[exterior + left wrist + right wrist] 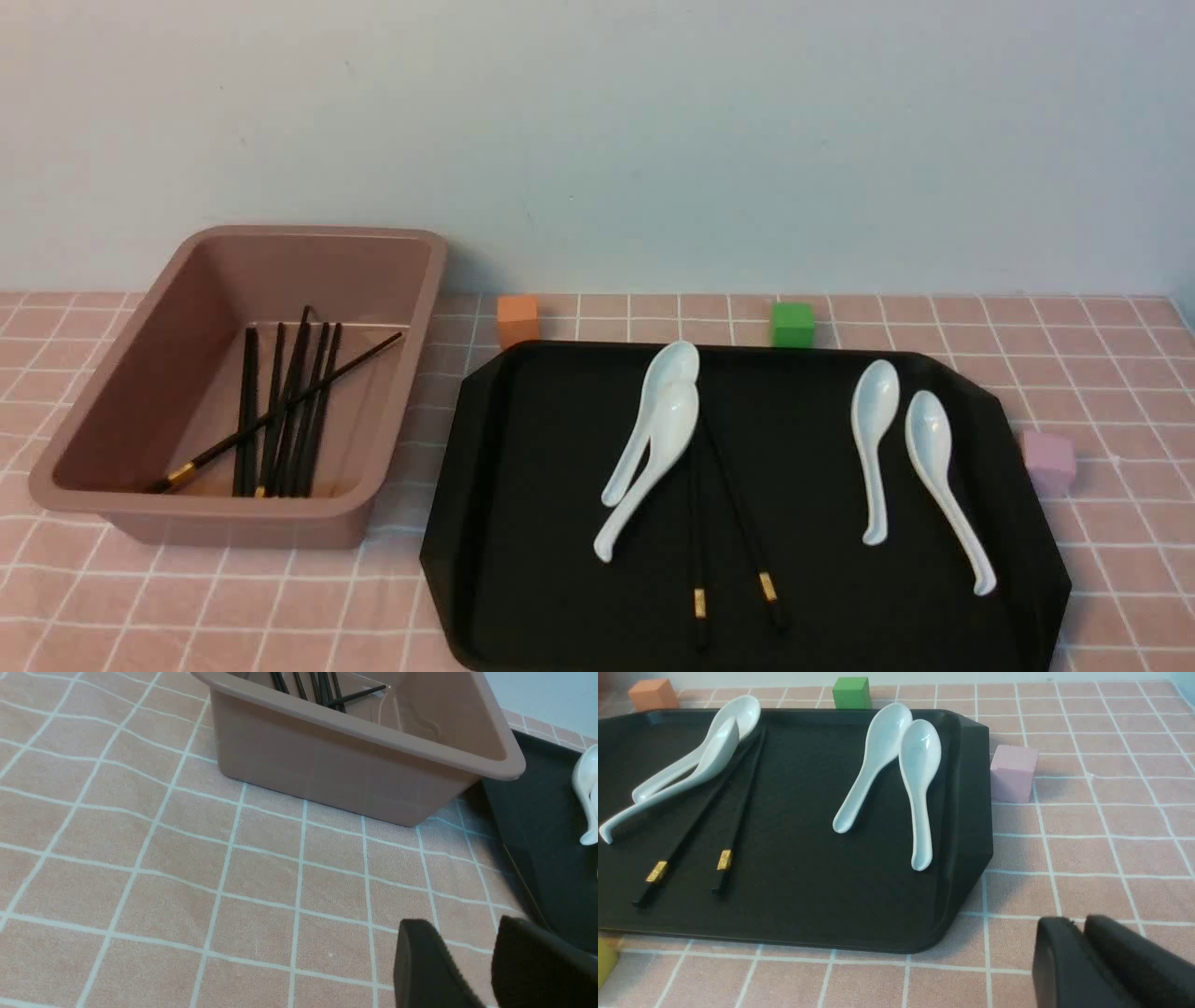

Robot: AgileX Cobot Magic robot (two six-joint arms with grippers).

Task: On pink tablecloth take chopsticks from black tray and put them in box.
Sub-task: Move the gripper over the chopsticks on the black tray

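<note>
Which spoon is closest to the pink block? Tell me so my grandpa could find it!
Look for the big black tray beside the brown-pink tub. At the tray's right side, inside, two white spoons lie near each other. The one you want is further right, next to the pink block, and its handle end reaches nearer to us than its neighbour's.

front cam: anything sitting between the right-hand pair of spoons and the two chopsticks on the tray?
Nothing: between those spoons and the chopsticks there's only bare black tray, as the front view shows.
</note>
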